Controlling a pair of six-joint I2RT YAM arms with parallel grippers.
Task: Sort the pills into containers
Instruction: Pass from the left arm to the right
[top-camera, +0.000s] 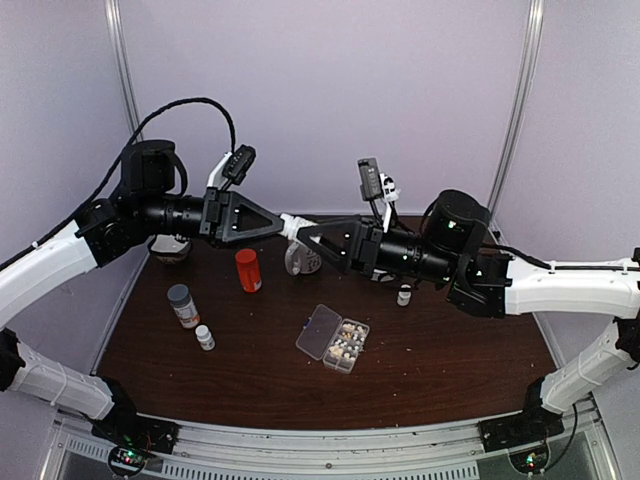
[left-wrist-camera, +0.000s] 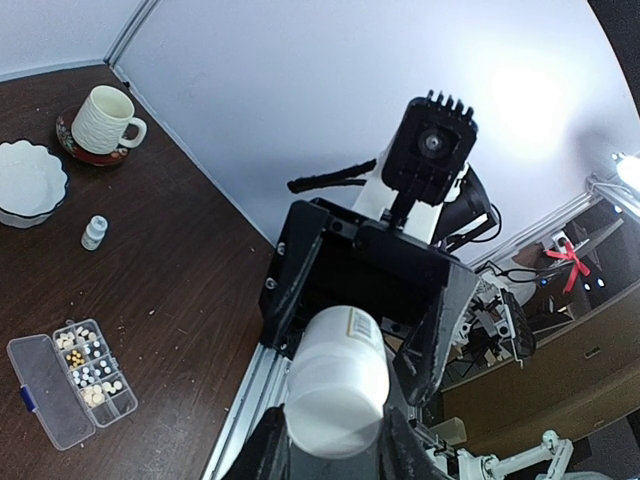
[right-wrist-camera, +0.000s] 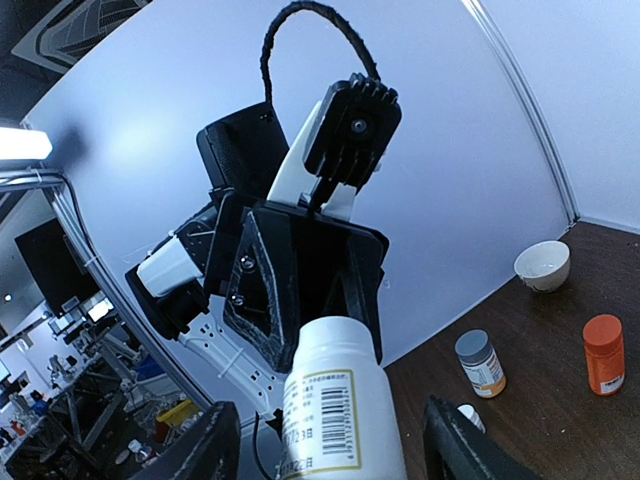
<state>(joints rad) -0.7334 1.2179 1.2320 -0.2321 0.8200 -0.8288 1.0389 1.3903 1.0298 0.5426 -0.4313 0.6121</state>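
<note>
White bottle (left-wrist-camera: 335, 385) above the organizer box (top-camera: 316, 331) looks light, stiff, slick; left end effector (left-wrist-camera: 333, 442) clamps its cap end, right end effector (right-wrist-camera: 335, 440) gapes around it.

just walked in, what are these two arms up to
The two arms meet in mid-air above the table over a white bottle. The left gripper is clamped on it. The right gripper has its fingers open on either side of the bottle's other end, not gripping. On the table the clear organizer box lies with its lid open and pills in its compartments. An orange bottle and a grey-capped bottle stand nearby.
</note>
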